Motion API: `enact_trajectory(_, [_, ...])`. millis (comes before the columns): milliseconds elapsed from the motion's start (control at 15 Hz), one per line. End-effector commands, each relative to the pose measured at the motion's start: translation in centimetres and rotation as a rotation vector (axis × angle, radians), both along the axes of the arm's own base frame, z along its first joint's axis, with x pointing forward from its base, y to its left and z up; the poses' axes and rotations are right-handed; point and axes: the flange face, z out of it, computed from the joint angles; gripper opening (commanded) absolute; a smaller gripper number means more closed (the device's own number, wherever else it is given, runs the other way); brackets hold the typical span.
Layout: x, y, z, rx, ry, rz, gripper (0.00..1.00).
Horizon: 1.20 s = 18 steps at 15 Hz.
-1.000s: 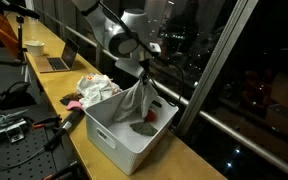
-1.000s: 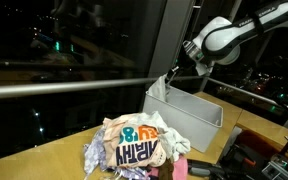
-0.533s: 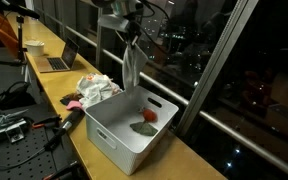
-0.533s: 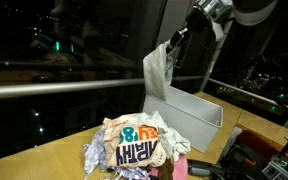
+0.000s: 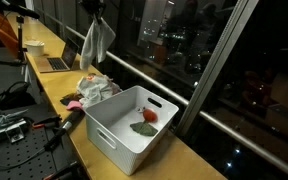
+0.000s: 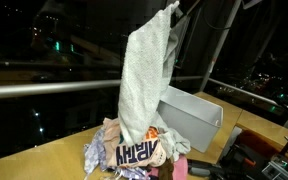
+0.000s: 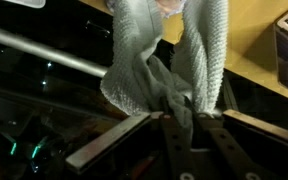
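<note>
Gripper [image 7: 180, 120] pinching the top of grey cloth [image 6: 147, 80], held high.
Cloth hangs over clothes pile [image 5: 97, 87], just beside white bin [image 5: 112, 130]. Gripper is cut off at the frame top in both exterior views. Red item [image 5: 149, 114] inside bin is indistinct.

A grey cloth [image 5: 97, 42] hangs high above the clothes pile [image 5: 96, 87].

- We see the grey garment [image 6: 149, 75] as soft, matt cloth, with a ribbed knit in the wrist view.
- The white bin [image 5: 110, 136] looks like smooth, faintly shiny plastic.
- At its 10 o'clock, the pile of clothes [image 5: 96, 88] is crumpled printed fabric.
- We read the tabletop [image 5: 52, 84] as smooth, light wood.
</note>
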Motion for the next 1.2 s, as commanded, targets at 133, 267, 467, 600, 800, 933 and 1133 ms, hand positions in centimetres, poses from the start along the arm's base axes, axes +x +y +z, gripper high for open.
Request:
enact_trajectory(133, [-1.8,-1.4,-5.2,-0.039,0.094,-0.010,0.03])
enact_trajectory(267, [-1.9,-2.3,-7.0,-0.050,0.133,-0.018,0.03])
enact_trajectory(467, [-2.0,-3.4,-8.3,-0.054,0.170,-0.037,0.46])
enact_trajectory(600, [-1.8,-4.2,-8.3,-0.052,0.181,-0.049,0.61])
enact_trajectory(800, [-0.7,-6.3,-7.5,-0.047,0.180,-0.073,0.82])
enact_trajectory(933, [0.4,-8.5,-7.0,-0.053,0.171,-0.094,0.97])
enact_trajectory(1133, [3.2,-12.3,-6.3,-0.071,0.150,-0.116,1.00])
